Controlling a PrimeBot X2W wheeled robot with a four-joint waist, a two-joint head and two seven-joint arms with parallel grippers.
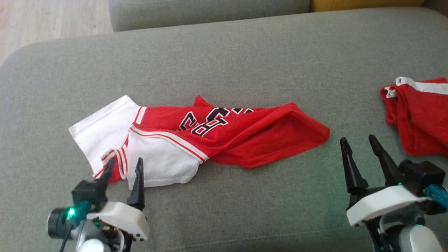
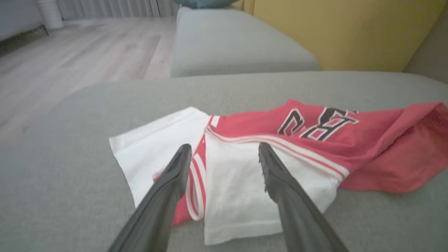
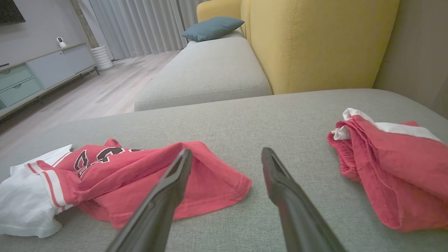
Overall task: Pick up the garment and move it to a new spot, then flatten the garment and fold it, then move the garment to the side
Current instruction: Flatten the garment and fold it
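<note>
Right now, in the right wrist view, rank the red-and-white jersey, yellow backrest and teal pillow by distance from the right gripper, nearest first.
1. red-and-white jersey, on the grey seat, just beside the right gripper, lower left.
2. yellow backrest, beyond the seat, upper right.
3. teal pillow, farthest back, top centre.

2 garments (image 1: pixel 245 140) (image 1: pixel 420 119), 2 pincers (image 1: pixel 125 160) (image 1: pixel 357 138).

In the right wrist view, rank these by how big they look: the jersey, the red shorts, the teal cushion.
1. jersey, the widest spread.
2. red shorts, cut off at the frame's right edge, so their rank is unsure.
3. teal cushion, smallest, but farthest from the camera.
</note>
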